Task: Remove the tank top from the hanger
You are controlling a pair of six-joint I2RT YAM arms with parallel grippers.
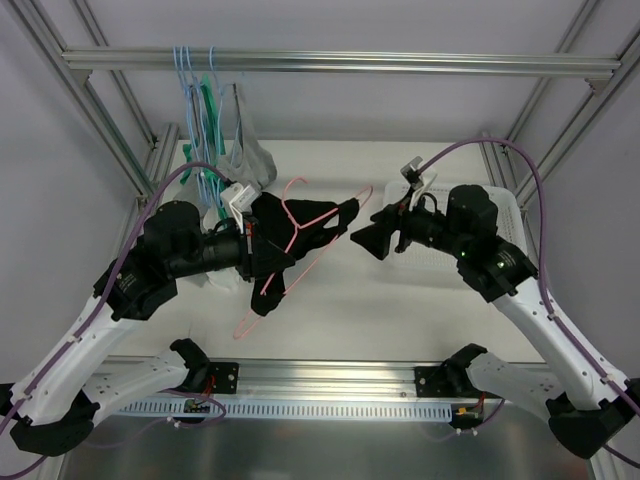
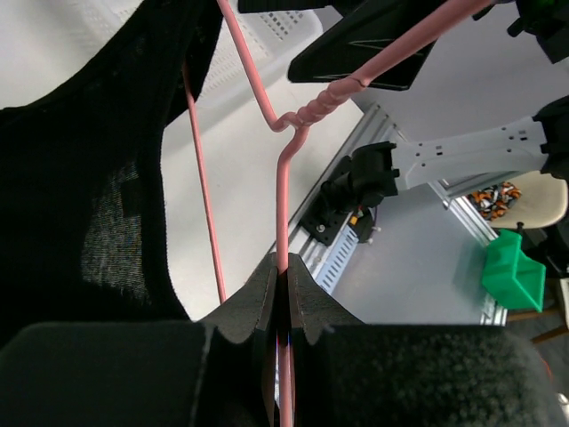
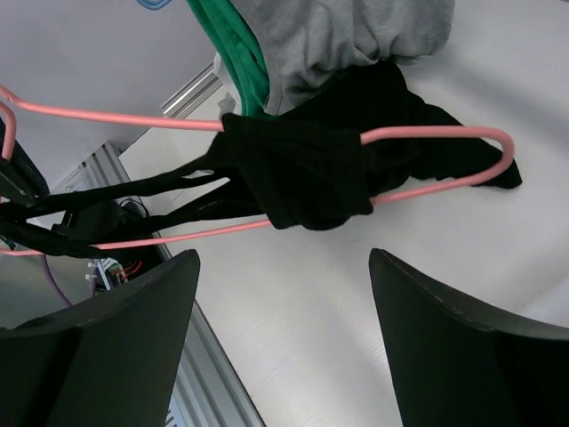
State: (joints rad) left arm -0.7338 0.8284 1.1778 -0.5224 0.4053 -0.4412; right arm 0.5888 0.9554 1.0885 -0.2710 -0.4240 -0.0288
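Above the table (image 1: 340,300) centre, we see the left gripper (image 2: 283,277) clamped shut on the pink hanger (image 2: 283,196) wire, below its twisted neck. The black tank top (image 3: 311,169) is bunched around the hanger's arms. The right gripper (image 3: 284,258) stands open near the hanger's end, apart from it.

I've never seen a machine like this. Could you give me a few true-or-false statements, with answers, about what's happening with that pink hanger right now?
1. The left hand is clamped shut on the wire of the pink hanger. True.
2. The right hand is gripping the black tank top. False: it is open, with nothing between its fingers, and it is not touching the fabric.
3. The black tank top is completely off the pink hanger. False: it is bunched around the hanger's wire.
4. A grey garment hangs from the rail at the back. True.
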